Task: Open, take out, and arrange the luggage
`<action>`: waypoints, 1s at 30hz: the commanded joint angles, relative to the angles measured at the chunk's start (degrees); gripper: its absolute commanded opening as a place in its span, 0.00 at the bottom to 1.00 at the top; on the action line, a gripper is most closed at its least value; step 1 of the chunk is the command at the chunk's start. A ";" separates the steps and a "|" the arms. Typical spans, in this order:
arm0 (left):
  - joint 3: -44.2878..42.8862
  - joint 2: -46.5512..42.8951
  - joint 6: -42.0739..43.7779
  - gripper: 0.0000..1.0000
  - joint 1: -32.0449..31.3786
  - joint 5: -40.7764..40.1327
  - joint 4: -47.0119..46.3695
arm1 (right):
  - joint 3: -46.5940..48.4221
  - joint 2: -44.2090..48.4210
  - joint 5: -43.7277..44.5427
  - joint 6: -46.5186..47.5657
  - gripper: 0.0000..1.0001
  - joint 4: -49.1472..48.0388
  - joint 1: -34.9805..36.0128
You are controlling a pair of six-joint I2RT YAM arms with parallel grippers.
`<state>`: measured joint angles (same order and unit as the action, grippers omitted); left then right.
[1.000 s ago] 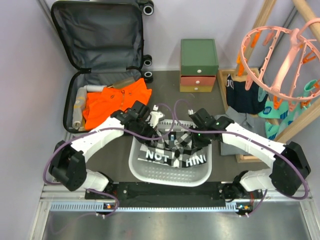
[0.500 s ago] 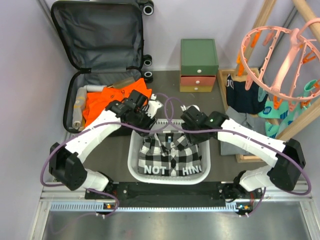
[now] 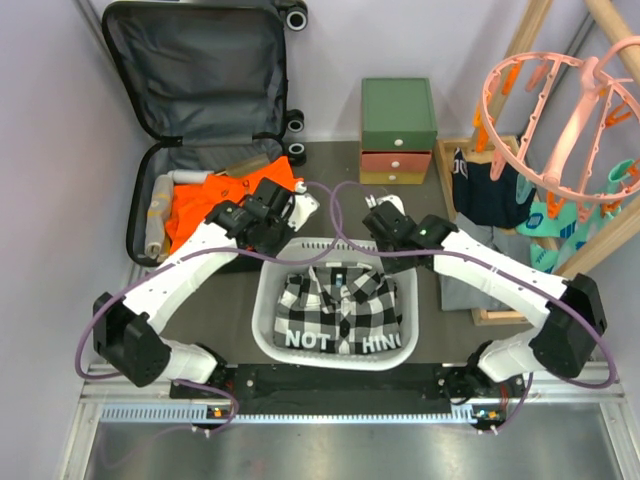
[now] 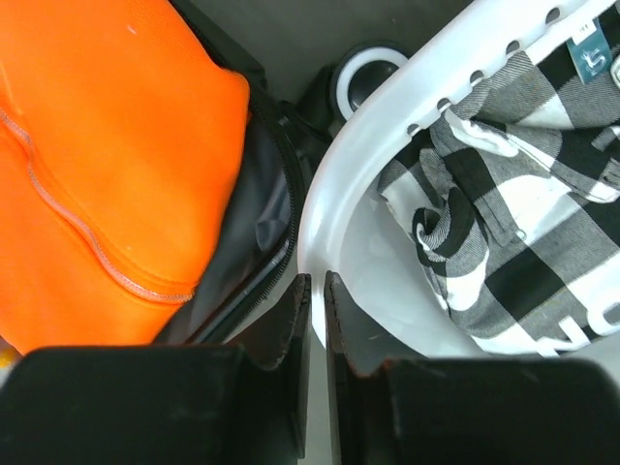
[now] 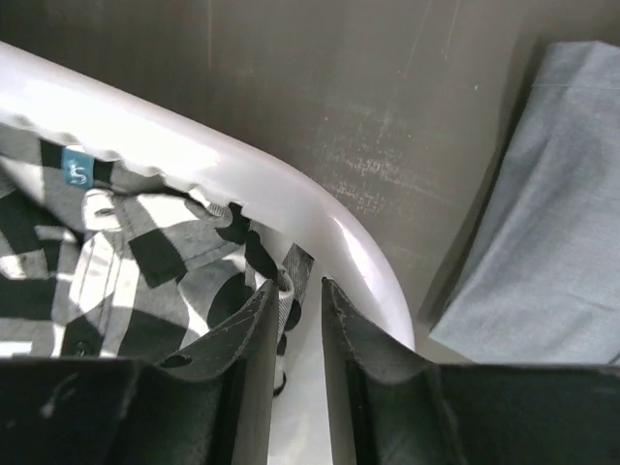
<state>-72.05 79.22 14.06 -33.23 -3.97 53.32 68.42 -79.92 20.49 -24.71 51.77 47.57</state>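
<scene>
The luggage (image 3: pixel 190 70) lies open at the far left with its grey-lined lid up. An orange garment (image 3: pixel 215 205) fills its lower half. The left wrist view shows that orange garment (image 4: pixel 97 165), the luggage zip edge (image 4: pixel 257 232) and a wheel (image 4: pixel 363 77). A black-and-white checked shirt (image 3: pixel 338 310) lies in the white basket (image 3: pixel 270 300). My left gripper (image 3: pixel 283 235) hovers over the basket's far-left rim (image 4: pixel 339 194), jaws (image 4: pixel 317 281) almost together and empty. My right gripper (image 3: pixel 398 248) hangs over the far-right rim (image 5: pixel 291 189), its jaws (image 5: pixel 300 286) slightly apart with nothing between, beside the shirt (image 5: pixel 126 252).
A green-and-orange drawer box (image 3: pixel 398 130) stands at the back centre. Folded grey cloth (image 3: pixel 470 270) lies right of the basket. A wooden rack with a pink peg hanger (image 3: pixel 560 110) and dark clothing (image 3: pixel 490 190) fills the right side. Rolled items (image 3: pixel 158 215) sit in the luggage's left edge.
Both grippers held the checked shirt over the basket, let it go, and it now lies flat inside. Both arms drew back to the far rim and their jaws narrowed again.
</scene>
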 commanded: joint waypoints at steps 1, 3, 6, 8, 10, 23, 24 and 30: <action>3.32 2.42 -0.35 0.12 0.54 -0.26 0.39 | -2.32 -1.47 0.52 0.80 0.23 -7.10 -4.85; 2.89 3.83 -0.70 0.12 0.45 4.02 -0.76 | -2.77 -1.99 1.74 1.15 0.22 -8.34 -7.65; 0.87 6.28 -0.36 0.12 0.36 11.76 -2.25 | -2.42 -3.13 4.19 2.29 0.22 -9.84 -10.12; -0.63 8.13 -0.44 0.12 0.36 12.84 -3.30 | -1.28 -3.92 5.26 3.17 0.22 -10.37 -11.53; -3.17 11.47 -0.53 0.12 0.28 11.10 -4.36 | -0.40 -4.72 6.49 3.61 0.22 -10.63 -12.32; -15.67 16.95 0.61 0.16 0.36 8.36 -8.41 | 3.57 -1.48 3.95 4.24 0.25 -10.54 -12.86; -15.32 16.24 0.79 0.17 0.45 8.27 -8.41 | 1.65 -0.51 3.68 3.97 0.26 -10.63 -12.59; -14.96 14.73 1.14 0.21 0.45 8.53 -6.04 | -3.99 2.84 1.57 1.77 0.27 -11.42 -10.84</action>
<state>-86.80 96.44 14.39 -33.08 4.82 46.24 66.78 -79.07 23.49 -21.28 41.52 35.64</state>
